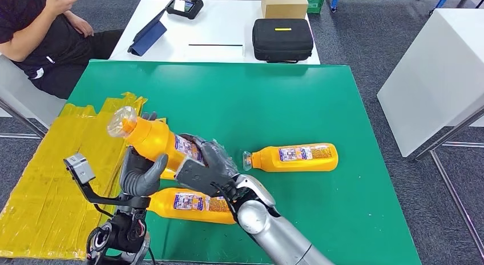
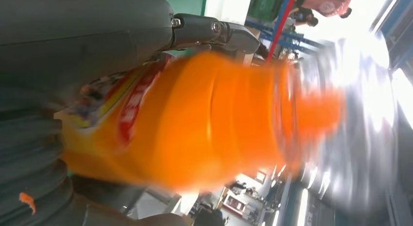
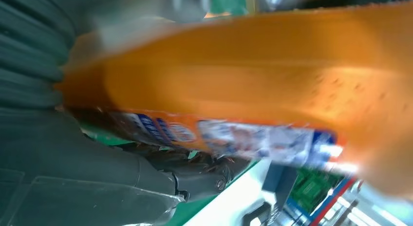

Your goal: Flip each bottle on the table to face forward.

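**A:** Since the task wants every bottle label-forward, why is one off the table (image 1: 297, 99) in the head view?

**B:** My guess is it is being turned in the air. The held bottle (image 1: 153, 139) is lifted over the near left part of the green table, tilted, its clear cap up and to the left. The left robot hand (image 1: 140, 175) cups it from below with fingers curled round the body, and the right robot hand (image 1: 204, 168) wraps over the label end. Two hands likely make a roll about its long axis easier than one.

**A:** And the others?

**B:** A near bottle (image 1: 191, 203) lies on its side just under the two hands, label up. A far bottle (image 1: 294, 157) lies on its side to the right, apart from them, cap toward the hands. A person (image 1: 43, 31) sits past the far left corner, and a black case (image 1: 282, 39) rests on the white table behind.

**A:** The left wrist view?

**B:** Blurred, but the held bottle (image 2: 204, 123) lies against the left robot hand (image 2: 73, 46), a dark finger reaching over it. Closed on it, not spread.

**A:** Right wrist view?

**B:** Much the same: the held bottle (image 3: 243, 84) runs across, label strip showing, with the right robot hand (image 3: 92, 182) closed under it.
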You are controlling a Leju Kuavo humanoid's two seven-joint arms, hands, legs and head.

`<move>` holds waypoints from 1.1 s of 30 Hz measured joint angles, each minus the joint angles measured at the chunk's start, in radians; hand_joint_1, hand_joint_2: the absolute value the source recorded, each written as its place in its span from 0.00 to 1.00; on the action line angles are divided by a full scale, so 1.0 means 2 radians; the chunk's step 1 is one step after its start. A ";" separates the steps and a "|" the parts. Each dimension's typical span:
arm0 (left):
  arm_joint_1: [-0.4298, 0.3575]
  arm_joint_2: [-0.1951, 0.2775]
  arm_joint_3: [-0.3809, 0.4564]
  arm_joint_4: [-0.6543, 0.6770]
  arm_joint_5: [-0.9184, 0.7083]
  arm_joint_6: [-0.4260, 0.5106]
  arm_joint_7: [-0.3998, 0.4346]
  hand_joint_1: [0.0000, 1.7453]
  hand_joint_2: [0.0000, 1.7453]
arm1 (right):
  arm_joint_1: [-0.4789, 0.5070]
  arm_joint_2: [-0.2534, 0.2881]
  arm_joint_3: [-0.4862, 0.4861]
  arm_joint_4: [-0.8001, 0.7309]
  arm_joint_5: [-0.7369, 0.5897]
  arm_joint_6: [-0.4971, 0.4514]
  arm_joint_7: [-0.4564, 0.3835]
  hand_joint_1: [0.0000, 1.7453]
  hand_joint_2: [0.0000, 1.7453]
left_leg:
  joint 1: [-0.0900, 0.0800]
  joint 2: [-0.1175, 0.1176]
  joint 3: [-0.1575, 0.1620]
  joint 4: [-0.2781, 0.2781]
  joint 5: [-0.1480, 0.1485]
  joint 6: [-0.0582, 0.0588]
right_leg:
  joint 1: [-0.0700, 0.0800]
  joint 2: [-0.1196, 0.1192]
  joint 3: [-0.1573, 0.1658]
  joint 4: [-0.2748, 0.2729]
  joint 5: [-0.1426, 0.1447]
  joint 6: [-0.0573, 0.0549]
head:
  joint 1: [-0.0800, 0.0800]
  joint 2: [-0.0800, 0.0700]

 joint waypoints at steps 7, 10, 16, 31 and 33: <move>0.006 0.002 0.012 0.003 0.004 0.023 0.009 0.00 1.00 | -0.006 0.010 0.064 0.023 0.050 -0.025 0.031 1.00 1.00 | 0.000 0.000 0.000 0.000 0.000 0.000 | 0.000 0.000 0.000 0.000 0.000 0.000 | 0.000 0.000; 0.013 0.002 0.017 0.001 0.002 0.025 0.009 0.01 1.00 | -0.010 0.010 0.079 0.026 0.054 -0.028 0.041 1.00 1.00 | 0.000 0.000 0.000 0.000 0.000 0.000 | 0.000 0.000 -0.001 0.000 0.000 0.000 | 0.000 0.000; 0.020 0.003 0.022 -0.001 0.000 0.029 0.010 1.00 1.00 | -0.015 0.009 0.092 0.029 0.055 -0.030 0.046 1.00 1.00 | 0.000 0.000 0.000 0.000 0.000 0.000 | 0.000 0.000 -0.001 0.000 0.000 0.000 | 0.000 0.000; 0.029 0.001 0.036 -0.007 -0.010 0.028 0.005 1.00 1.00 | -0.022 0.009 0.098 0.038 0.064 -0.031 0.041 1.00 1.00 | 0.000 0.000 0.000 0.000 0.000 0.000 | 0.000 0.000 -0.001 0.000 0.000 0.000 | 0.000 0.000; 0.030 -0.001 0.038 -0.007 -0.011 0.026 0.004 1.00 1.00 | -0.023 0.009 0.097 0.039 0.066 -0.032 0.038 1.00 1.00 | 0.000 0.000 0.000 0.000 0.000 0.000 | 0.000 0.000 -0.001 0.000 0.000 0.000 | 0.000 0.000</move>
